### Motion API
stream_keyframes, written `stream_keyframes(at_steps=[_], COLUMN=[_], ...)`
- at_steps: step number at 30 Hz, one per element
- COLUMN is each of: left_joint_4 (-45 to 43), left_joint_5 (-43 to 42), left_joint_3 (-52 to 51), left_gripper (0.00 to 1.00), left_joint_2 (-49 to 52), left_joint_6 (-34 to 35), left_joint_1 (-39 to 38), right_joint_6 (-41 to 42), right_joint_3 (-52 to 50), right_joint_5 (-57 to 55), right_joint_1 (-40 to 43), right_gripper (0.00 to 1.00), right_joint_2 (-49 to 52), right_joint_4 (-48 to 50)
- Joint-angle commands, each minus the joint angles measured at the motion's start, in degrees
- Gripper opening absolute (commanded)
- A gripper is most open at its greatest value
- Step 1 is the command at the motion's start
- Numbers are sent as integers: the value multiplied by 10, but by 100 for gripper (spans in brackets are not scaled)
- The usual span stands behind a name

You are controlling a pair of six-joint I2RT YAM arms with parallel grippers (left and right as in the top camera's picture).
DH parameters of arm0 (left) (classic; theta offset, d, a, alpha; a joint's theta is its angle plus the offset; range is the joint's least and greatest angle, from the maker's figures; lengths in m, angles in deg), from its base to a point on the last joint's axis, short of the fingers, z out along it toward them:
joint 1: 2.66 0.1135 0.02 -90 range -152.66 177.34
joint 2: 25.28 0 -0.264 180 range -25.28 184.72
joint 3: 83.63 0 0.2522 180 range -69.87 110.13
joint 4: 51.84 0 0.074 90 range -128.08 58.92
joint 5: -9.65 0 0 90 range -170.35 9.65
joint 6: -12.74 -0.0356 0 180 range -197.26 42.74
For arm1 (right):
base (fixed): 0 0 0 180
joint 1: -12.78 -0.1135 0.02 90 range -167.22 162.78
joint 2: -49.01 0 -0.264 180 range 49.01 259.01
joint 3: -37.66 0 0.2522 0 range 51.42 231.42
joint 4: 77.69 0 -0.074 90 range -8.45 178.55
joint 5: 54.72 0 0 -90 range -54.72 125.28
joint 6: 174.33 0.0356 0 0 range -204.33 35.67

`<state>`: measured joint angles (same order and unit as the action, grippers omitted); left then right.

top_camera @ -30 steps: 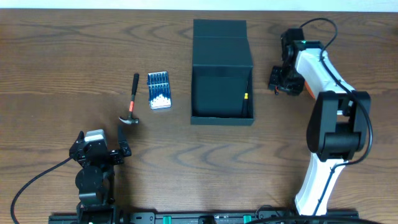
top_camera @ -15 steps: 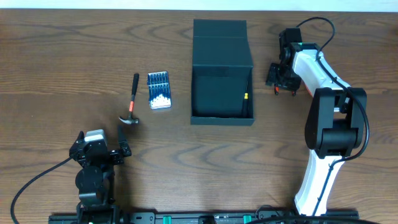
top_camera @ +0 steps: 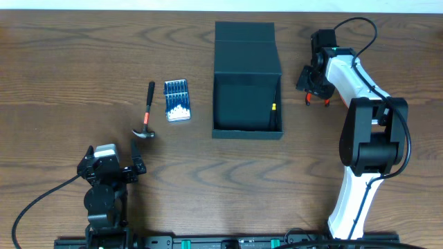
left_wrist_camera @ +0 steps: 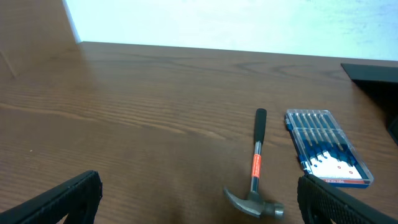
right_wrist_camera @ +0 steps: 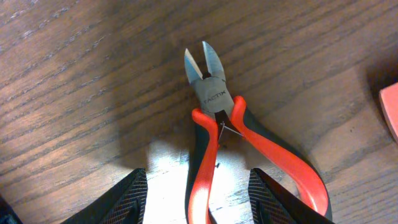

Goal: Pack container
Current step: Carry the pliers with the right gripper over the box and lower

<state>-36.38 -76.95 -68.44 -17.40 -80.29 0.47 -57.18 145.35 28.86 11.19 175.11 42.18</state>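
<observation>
Presumably rigid and light, the cutters [right_wrist_camera: 214,99] want gripping across their red handles; the right gripper [right_wrist_camera: 199,191] straddles them half-open, holding nothing; the left gripper [left_wrist_camera: 199,199] gapes, empty.

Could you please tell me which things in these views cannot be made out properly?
Overhead: the right gripper covers most of the cutters.
Right wrist view: the bottom edge cuts off the cutters' handle ends; the right edge cuts off a pink thing.
Overhead: the yellow-tipped item in the box is too small to name.
Left wrist view: the right edge cuts off all but a corner of the box.
</observation>
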Motion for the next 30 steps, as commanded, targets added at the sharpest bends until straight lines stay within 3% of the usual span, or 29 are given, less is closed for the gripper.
stream_keyframes(at_steps=[1,16,26,30], left_joint_4=[21,21,21,21], left_joint_5=[13,13,13,13], left_joint_3=[-12,-12,-12,-12], left_gripper=[99,99,98,98], left_joint_2=[-2,-2,-2,-2], left_joint_6=[-3,-3,-3,-3], left_joint_1=[-2,-2,-2,-2], right_joint_6=[36,46,45,45], right_joint_3=[-1,-1,-1,-1], right_joint_5=[-11,-8,-7,-7], right_joint_1=[-3,-3,-3,-3], right_gripper=[53,55,43,32], right_joint_2=[8,52,52,52], right_joint_4=[1,-1,1,0])
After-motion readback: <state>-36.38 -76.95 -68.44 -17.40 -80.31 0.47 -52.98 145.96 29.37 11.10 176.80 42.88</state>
